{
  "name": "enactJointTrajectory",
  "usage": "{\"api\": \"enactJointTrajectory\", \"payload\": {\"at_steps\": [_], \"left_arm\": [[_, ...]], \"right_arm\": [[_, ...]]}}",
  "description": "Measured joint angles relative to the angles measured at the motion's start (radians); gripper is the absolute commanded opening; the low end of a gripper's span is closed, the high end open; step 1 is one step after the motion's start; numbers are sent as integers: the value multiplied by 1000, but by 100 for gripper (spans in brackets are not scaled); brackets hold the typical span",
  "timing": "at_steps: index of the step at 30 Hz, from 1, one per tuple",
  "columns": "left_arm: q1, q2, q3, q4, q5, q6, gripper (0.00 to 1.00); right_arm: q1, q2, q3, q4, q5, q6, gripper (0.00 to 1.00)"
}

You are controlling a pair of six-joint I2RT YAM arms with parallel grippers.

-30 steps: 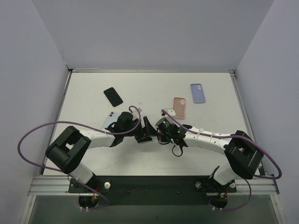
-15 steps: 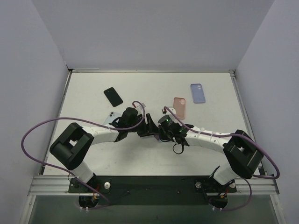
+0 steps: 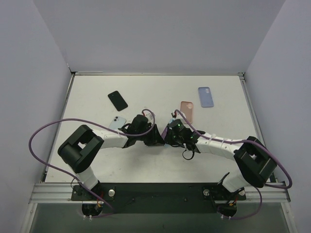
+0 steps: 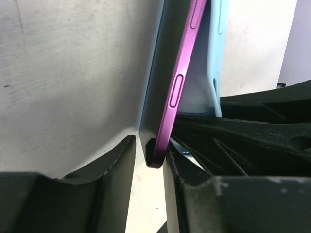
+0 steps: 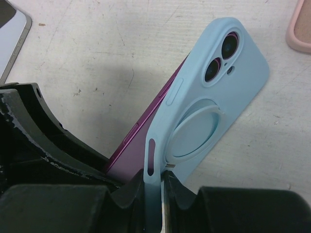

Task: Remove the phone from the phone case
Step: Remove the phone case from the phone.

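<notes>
Left wrist: my left jaws are closing on the purple phone at its corner. My right jaws clamp the blue case.

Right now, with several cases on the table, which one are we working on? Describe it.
On the table, look where the left gripper and right gripper meet. The case pinched there is light blue, ringed on its back, with a magenta phone partly out; the pink case and lavender case lie flat farther back.
</notes>
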Motion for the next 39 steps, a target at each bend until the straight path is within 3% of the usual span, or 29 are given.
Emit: {"api": "enactJointTrajectory", "payload": {"at_steps": [8, 9, 10, 11, 23, 29, 33, 39], "left_arm": [[-11, 13, 26, -15, -3, -2, 36], [-12, 13, 32, -25, -4, -1, 32], [-13, 13, 36, -31, -4, 0, 21], [-14, 13, 40, -39, -4, 3, 0], [-36, -4, 101, -165, -6, 117, 0], [-62, -82, 155, -351, 28, 127, 0], [-55, -130, 187, -479, 35, 150, 0], [-11, -177, 214, -520, -10, 141, 0]], "right_arm": [[-5, -16, -26, 30, -12, -2, 0], [-5, -20, -31, 35, -12, -2, 0], [-5, -23, -36, 41, -12, -2, 0], [-6, -26, -40, 47, -14, -2, 0], [-23, -82, -46, 5, -61, -8, 0], [-14, -219, -55, -124, -109, 26, 0], [-17, -309, -79, -244, -55, 17, 0], [21, -363, -100, -480, -48, 17, 0]]}}
